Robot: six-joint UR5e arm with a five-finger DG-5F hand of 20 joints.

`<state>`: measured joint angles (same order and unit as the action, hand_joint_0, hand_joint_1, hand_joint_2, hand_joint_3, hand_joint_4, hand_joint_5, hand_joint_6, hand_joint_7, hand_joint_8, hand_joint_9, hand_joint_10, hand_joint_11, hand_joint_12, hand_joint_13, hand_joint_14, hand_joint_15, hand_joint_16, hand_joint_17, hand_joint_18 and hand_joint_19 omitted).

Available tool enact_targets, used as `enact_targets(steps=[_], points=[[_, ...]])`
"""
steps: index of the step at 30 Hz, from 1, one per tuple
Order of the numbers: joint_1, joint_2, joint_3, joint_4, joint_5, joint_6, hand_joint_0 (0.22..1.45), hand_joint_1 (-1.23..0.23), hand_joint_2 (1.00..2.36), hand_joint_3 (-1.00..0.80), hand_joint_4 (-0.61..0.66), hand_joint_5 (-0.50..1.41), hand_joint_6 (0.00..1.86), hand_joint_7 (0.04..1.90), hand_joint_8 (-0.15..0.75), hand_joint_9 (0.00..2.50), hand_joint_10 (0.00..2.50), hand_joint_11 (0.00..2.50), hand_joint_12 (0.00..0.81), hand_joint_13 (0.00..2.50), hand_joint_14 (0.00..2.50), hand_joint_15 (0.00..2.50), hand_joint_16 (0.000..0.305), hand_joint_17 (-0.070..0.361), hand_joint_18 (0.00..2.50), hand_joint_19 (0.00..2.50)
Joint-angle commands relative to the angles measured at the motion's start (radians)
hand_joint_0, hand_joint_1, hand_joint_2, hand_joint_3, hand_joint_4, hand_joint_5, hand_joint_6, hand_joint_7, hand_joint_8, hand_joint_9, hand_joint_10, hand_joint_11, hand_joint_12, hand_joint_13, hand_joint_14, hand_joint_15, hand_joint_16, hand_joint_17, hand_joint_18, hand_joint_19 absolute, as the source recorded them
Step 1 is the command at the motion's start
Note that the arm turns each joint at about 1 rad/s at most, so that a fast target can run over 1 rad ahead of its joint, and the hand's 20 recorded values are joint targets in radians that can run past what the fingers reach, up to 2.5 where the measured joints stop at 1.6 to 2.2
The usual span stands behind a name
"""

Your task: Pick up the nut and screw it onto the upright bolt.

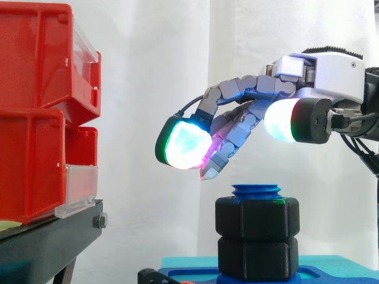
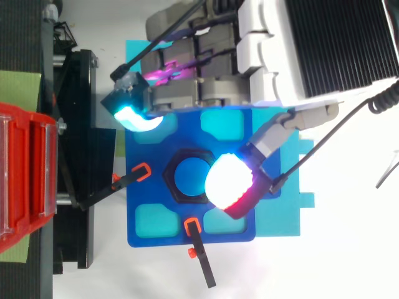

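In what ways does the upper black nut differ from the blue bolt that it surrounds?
Colour: the upper nut is black, the bolt blue. Shape: seen from above, the nut has a hexagonal outline, the bolt a round one. Position: the nut rings the bolt, whose top stands above the nut. Both stand upright on the same axis.

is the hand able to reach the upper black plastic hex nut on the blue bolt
Probably yes: the hand hovers open just above the upper black plastic hex nut on the blue bolt, with nothing between them.
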<state>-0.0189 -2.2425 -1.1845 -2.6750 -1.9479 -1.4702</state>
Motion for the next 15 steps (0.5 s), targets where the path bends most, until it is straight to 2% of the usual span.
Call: enact_targets(steps=[1,2,4,6,10,15], points=[[0.011,0.000,0.000,0.000,0.009,-0.001,0.50,-0.21,1.00,-0.50,0.17,-0.10,0.50,0.65,0.178,0.83,0.00,0.00,0.177,0.73,0.00,0.00,0.027,0.061,0.46,0.15],[0.019,0.000,0.000,0.000,0.017,0.001,0.49,-0.21,1.00,-0.50,0.17,-0.10,0.50,0.65,0.174,0.83,0.00,0.00,0.177,0.72,0.00,0.00,0.027,0.061,0.45,0.14],[0.020,0.000,-0.001,0.000,0.020,0.001,0.49,-0.20,1.00,-0.50,0.17,-0.10,0.50,0.64,0.175,0.82,0.00,0.00,0.179,0.71,0.00,0.00,0.027,0.061,0.43,0.13],[0.034,0.000,-0.004,-0.006,0.033,0.001,0.49,-0.19,1.00,-0.50,0.16,-0.10,0.50,0.63,0.176,0.80,0.00,0.00,0.181,0.70,0.00,0.00,0.027,0.061,0.41,0.11],[0.042,0.000,-0.032,-0.006,0.053,0.002,0.49,-0.18,1.00,-0.50,0.16,-0.09,0.50,0.63,0.173,0.77,0.00,0.00,0.183,0.67,0.00,0.00,0.028,0.062,0.38,0.10],[0.047,0.000,-0.038,0.000,0.056,0.002,0.49,-0.18,1.00,-0.50,0.17,-0.09,0.50,0.64,0.172,0.76,0.00,0.00,0.186,0.66,0.00,0.00,0.028,0.062,0.36,0.10]])
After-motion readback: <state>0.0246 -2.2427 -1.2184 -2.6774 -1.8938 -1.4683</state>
